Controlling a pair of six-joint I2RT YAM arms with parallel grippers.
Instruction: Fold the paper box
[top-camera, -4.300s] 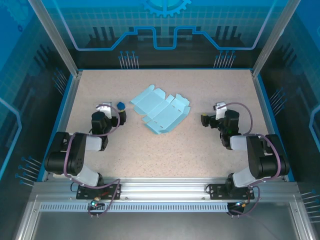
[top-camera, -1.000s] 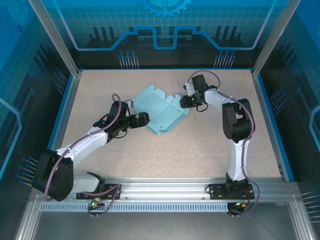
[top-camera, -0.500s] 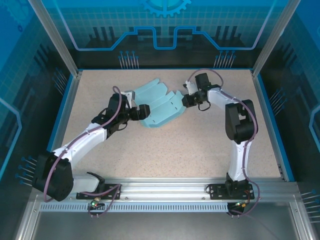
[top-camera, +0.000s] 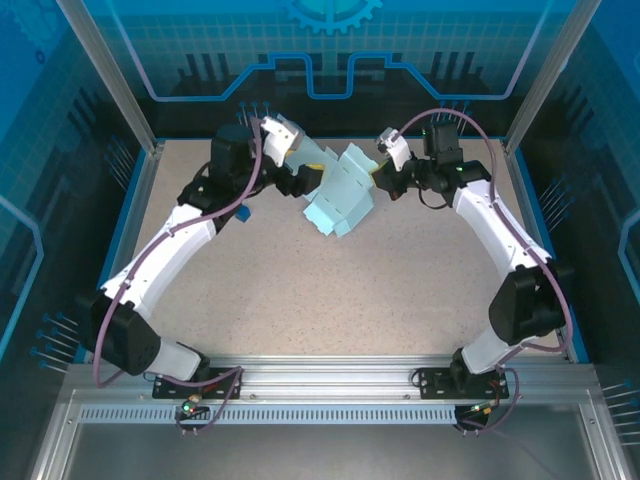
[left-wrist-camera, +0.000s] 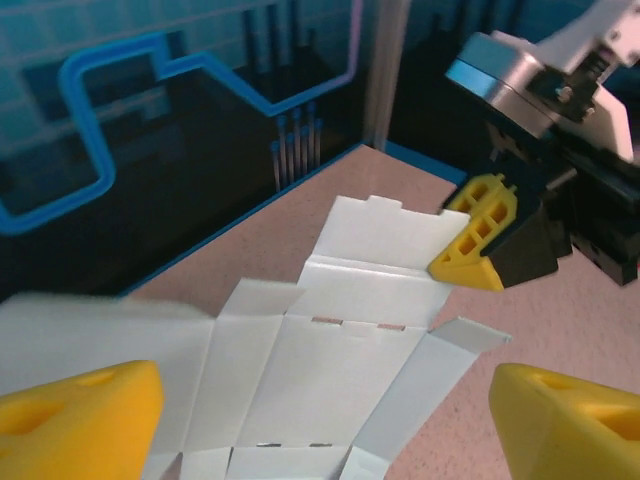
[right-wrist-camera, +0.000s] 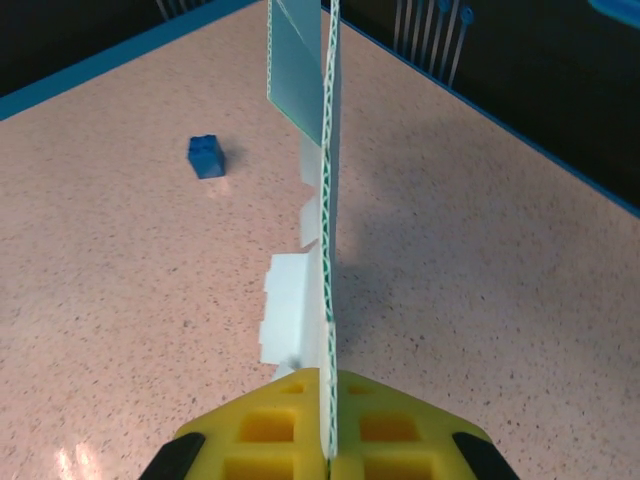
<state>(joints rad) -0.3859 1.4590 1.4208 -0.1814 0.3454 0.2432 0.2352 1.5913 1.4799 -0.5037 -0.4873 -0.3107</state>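
Behind left jaws, box (top-camera: 340, 195) edge, perhaps.

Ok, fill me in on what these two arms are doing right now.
The two arms have the paper box, an unfolded pale blue sheet with flaps, tilted up from the table between them. The right end effector is clamped on one edge, holding the sheet upright. The left end effector is at the opposite edge with its fingers spread wide, apparently not gripping. No box shape is formed yet. A small dark blue block lies on the table, untouched.
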